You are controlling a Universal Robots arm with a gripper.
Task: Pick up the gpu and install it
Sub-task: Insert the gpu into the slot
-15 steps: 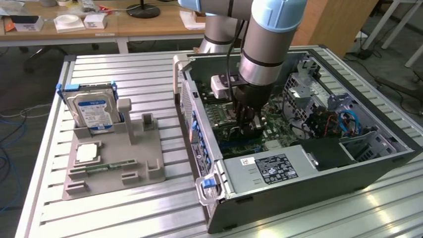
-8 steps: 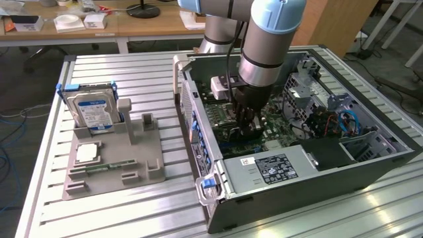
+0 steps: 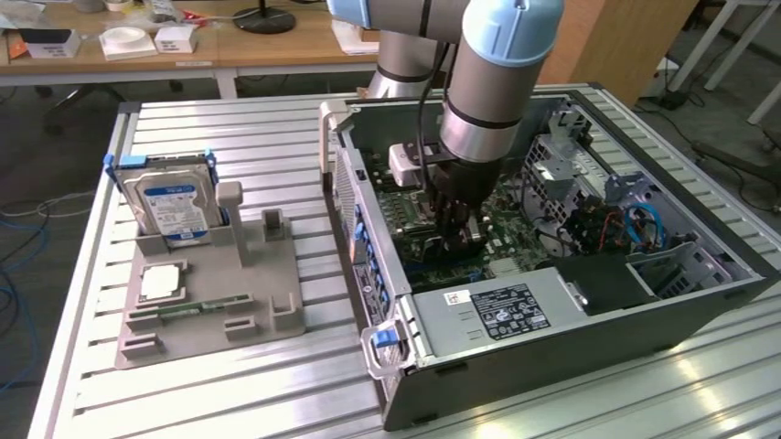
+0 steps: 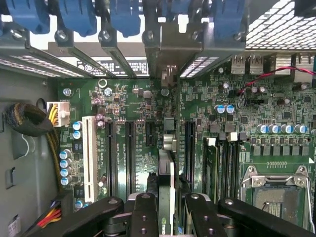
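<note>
Exterior view high, angled down; wrist view close — both see motherboard point(image 3: 513, 229) point(image 4: 138, 113).

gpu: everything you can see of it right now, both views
The gpu is seen edge-on in the wrist view: a thin green card standing upright over the motherboard, with a silver metal bracket end toward the rear slot covers and black cooler housing with an NVIDIA mark near the gripper. The black fingers clamp it from both sides. It sits in line with an expansion slot; whether it is fully seated cannot be told. In the exterior view the gripper is down inside the open case.

Hand point(image 4: 167, 210) over the motherboard, clear of case wall point(image 3: 347, 197) and drive cage point(image 3: 573, 160).
</note>
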